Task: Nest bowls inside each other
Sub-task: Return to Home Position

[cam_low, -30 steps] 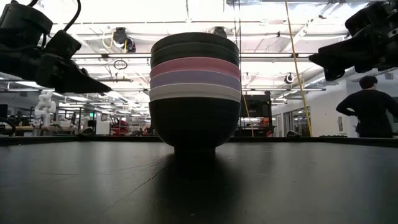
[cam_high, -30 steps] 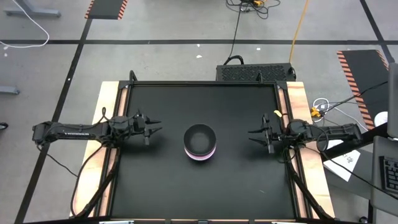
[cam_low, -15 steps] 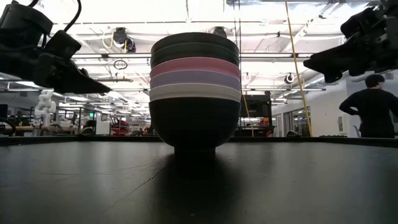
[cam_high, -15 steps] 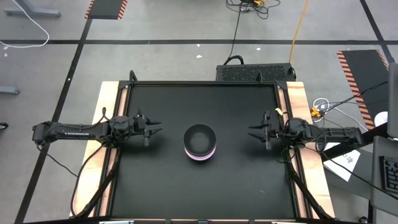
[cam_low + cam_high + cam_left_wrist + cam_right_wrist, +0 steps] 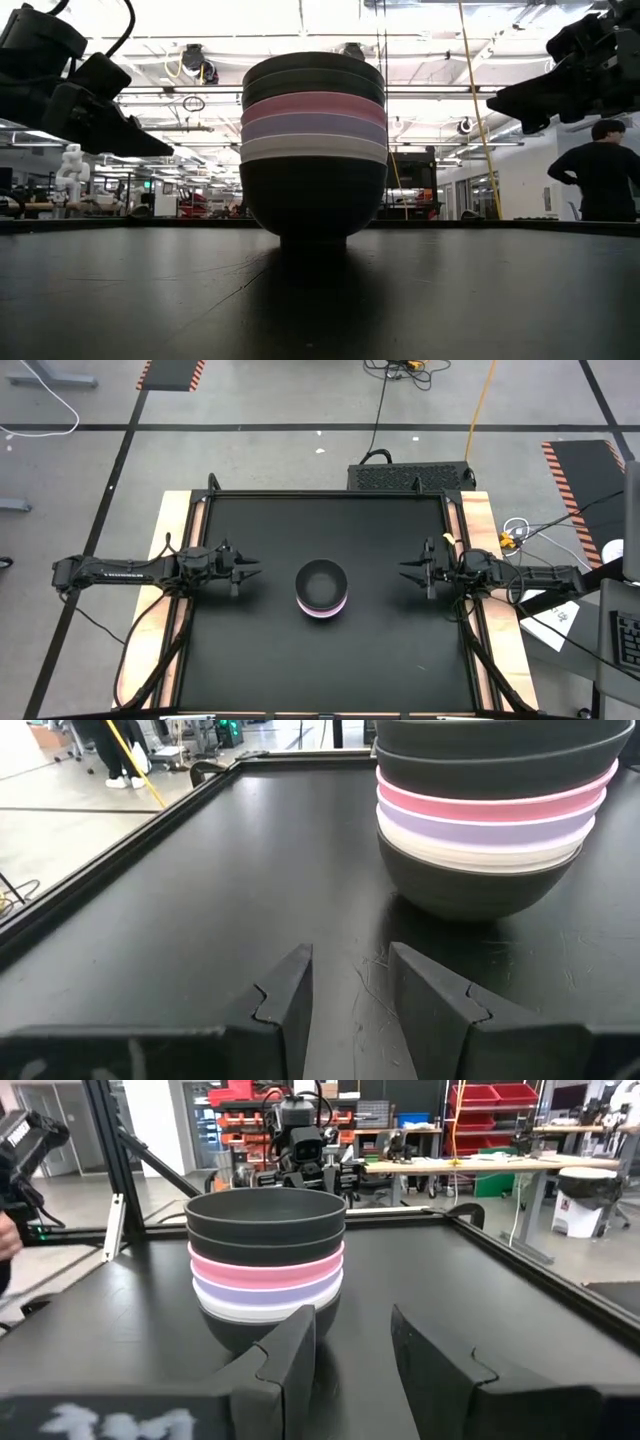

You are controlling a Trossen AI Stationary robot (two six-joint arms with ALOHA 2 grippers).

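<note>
Six bowls stand nested in one stack (image 5: 322, 589) at the middle of the black table; the bottom black bowl rests on its foot (image 5: 313, 240). From the bottom, the rims read black, white, lavender, pink, then two black (image 5: 266, 1260). My left gripper (image 5: 252, 568) hovers open above the table, left of the stack (image 5: 490, 820). My right gripper (image 5: 407, 572) hovers open to the stack's right. Neither touches a bowl.
The black table top (image 5: 320, 660) has a raised rim and wooden side strips (image 5: 478, 525). A dark box (image 5: 410, 476) sits behind the far edge. A person (image 5: 598, 175) stands in the room beyond the table.
My right gripper has moved slightly toward the stack and sunk a little. My left gripper has pulled back a little toward the left edge. The stack has stayed still.
</note>
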